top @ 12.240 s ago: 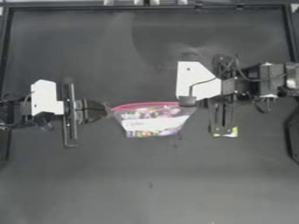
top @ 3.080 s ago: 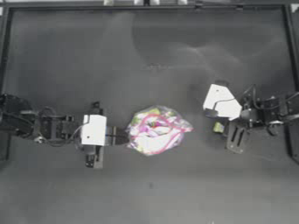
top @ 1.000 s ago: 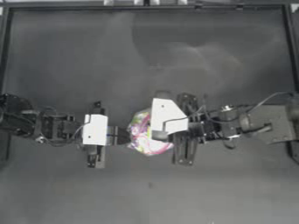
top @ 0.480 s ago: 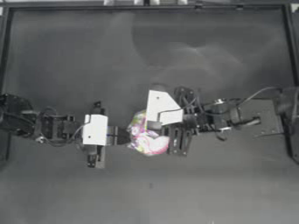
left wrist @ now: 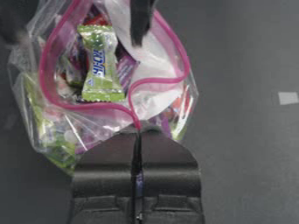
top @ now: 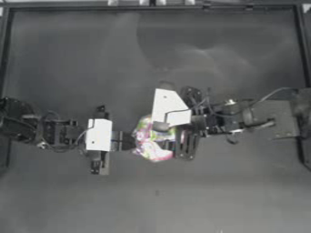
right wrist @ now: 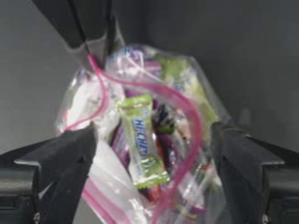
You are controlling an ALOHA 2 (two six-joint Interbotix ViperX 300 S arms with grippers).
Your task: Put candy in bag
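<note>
Candy [left wrist: 100, 61] inside bag [left wrist: 169, 109], left end effector [left wrist: 138, 135] pinching rim, right end effector [right wrist: 153, 144] spread above.

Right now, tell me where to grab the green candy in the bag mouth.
Grip the green candy across its narrow middle, coming straight down through the bag's open pink-rimmed mouth: it lies lengthwise on top there. The left hand pinches the rim; the right hand is open around it.

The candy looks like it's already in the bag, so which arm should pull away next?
Probably the right: its hand is open over the bag with the candy released inside, while the left hand pinches the pink rim, holding it open.
</note>
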